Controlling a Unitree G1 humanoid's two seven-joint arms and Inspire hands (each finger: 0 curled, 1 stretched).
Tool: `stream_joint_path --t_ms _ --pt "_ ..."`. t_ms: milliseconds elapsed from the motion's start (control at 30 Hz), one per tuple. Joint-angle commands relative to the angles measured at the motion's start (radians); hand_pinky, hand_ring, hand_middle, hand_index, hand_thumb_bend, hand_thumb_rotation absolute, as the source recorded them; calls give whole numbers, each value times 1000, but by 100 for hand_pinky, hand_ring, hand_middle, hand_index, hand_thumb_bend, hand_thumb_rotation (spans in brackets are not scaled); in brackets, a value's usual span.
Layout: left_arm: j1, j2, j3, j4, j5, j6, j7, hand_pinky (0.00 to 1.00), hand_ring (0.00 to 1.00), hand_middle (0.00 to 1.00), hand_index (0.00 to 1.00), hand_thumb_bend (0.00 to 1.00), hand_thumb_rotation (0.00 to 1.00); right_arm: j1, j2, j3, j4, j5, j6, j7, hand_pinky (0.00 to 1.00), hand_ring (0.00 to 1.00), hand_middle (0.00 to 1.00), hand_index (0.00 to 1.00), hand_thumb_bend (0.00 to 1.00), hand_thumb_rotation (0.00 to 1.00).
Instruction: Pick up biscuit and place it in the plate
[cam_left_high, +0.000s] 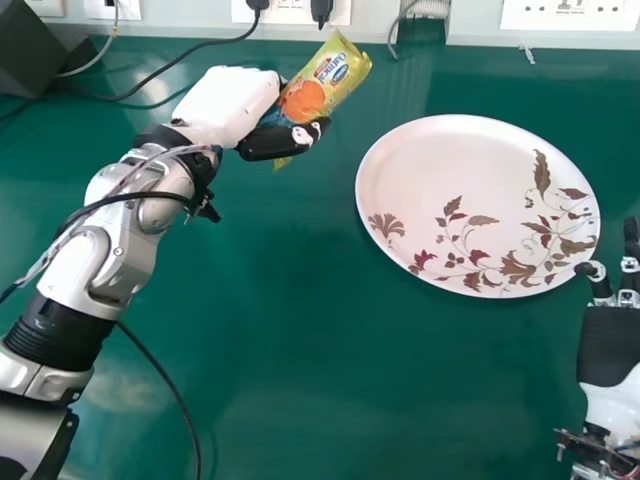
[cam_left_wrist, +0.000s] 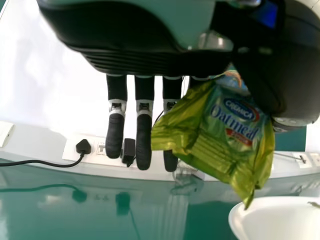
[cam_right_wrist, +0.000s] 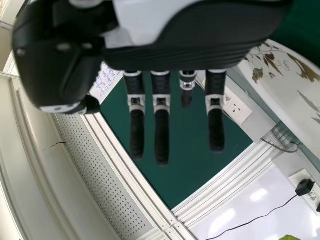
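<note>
My left hand (cam_left_high: 283, 140) is over the table's back, left of the plate, its thumb and fingers pinching the yellow-green biscuit packet (cam_left_high: 325, 80). In the left wrist view the packet (cam_left_wrist: 227, 135) is held between the thumb and a finger of my left hand (cam_left_wrist: 144, 135), while its other fingers stretch straight. The white oval plate (cam_left_high: 470, 200) with brown leaf patterns lies to the right of the packet, apart from it. My right hand (cam_left_high: 610, 335) stays at the right edge beside the plate; in the right wrist view the right hand (cam_right_wrist: 162, 130) has straight fingers.
Sockets with black plugs (cam_left_high: 290, 10) and cables line the wall behind the green table (cam_left_high: 330, 380). A dark box (cam_left_high: 35, 55) stands at the back left. A black cable (cam_left_high: 165, 370) runs beside my left forearm.
</note>
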Motion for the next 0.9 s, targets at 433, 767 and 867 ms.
stream_joint_path --t_ms 433,767,867 --pt "-4 -27 19 -52 -8 -17 16 32 40 48 53 51 0 -1 75 -4 49 9 -5 -6 46 55 54 50 51 4" --pt "7 -26 32 -87 -28 -44 8 31 40 48 53 51 0 -7 71 -5 58 6 -13 4 45 55 58 50 51 6" --pt "6 -29 30 -97 -29 -46 9 32 40 48 53 51 0 -7 75 -3 54 8 -11 -3 42 52 56 50 51 5"
